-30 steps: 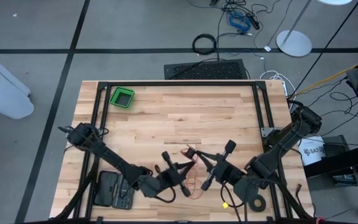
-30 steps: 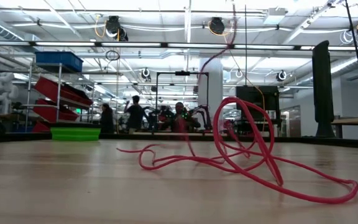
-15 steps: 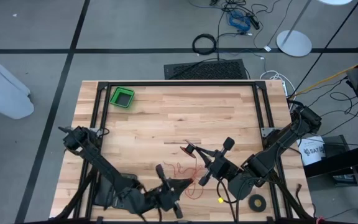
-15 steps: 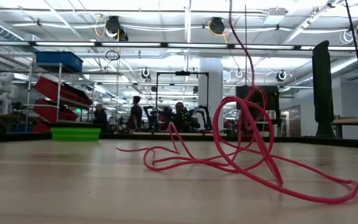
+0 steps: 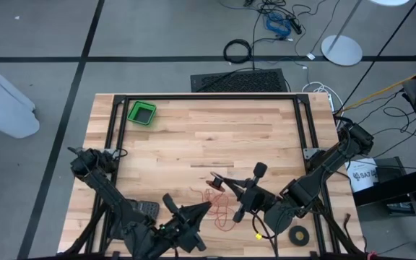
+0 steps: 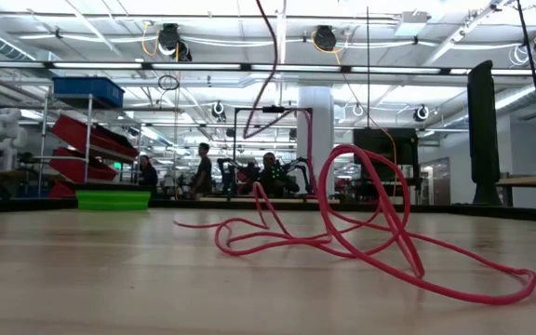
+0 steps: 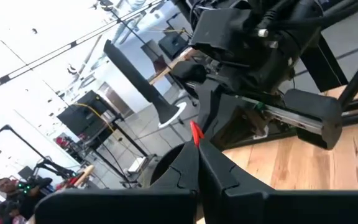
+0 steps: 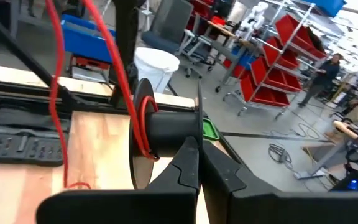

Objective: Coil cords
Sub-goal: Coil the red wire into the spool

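Note:
A thin red cord (image 5: 221, 207) lies in loose loops (image 6: 370, 233) on the wooden table near its near edge. One strand (image 6: 266, 56) rises from the loops and leaves the top of the low view. My right gripper (image 5: 227, 186) is shut on a black spool (image 5: 215, 180) above the loops, and a few turns of the cord (image 8: 143, 134) run round the spool. My left gripper (image 5: 205, 209) is near the table's near edge, just left of the loops, and is shut on the cord. My left gripper pinches the red cord between its two fingertips; only a short red bit (image 7: 195, 132) shows beyond the tips. The fingers slant up toward the table's right. My right gripper pinches the spool by the rim of one flange. The fingers come about level from the table's right. The spool is lifted clear of the table with its axis about level.
A green bin (image 5: 141, 113) stands at the table's far left corner. A flat black tape ring (image 5: 300, 233) lies at the near right; a small yellow tag is on my right arm's cable. A black case (image 5: 137, 214) lies at the near left. People stand in the room beyond the table.
My left gripper has drawn back toward the table's near left, keeping hold of the cord. My right gripper has kept the spool about where it was. The rising strand has swung left; the loops on the table have barely shifted.

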